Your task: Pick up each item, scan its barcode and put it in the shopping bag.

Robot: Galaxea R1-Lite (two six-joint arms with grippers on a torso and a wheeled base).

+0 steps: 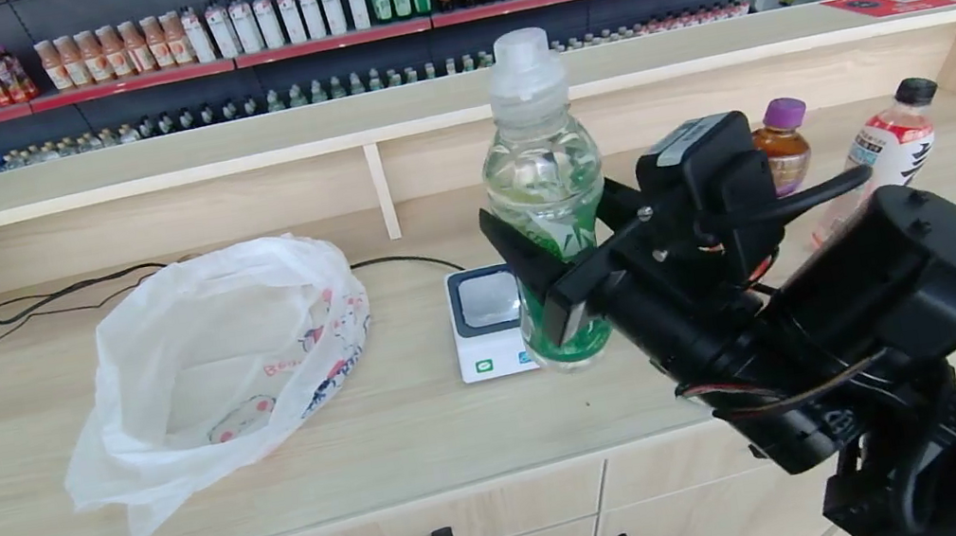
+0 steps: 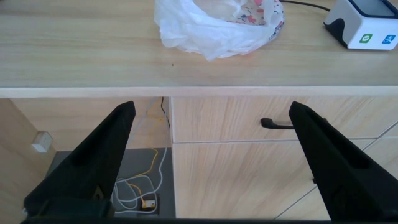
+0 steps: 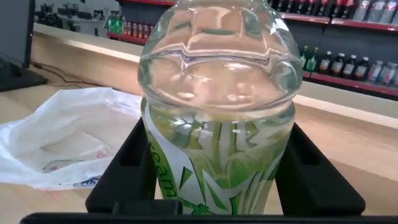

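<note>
Beside one scanner, right gripper pinches one bottle; two other bottles stand behind; left gripper gapes.

My head camera sits high, looking forward and down across the bench, shelves behind. My left wrist camera is low, facing the bench front and drawers; it shares the shopping bag and scanner with the head view. My right wrist camera is very close on the bottle, bag beyond.
</note>
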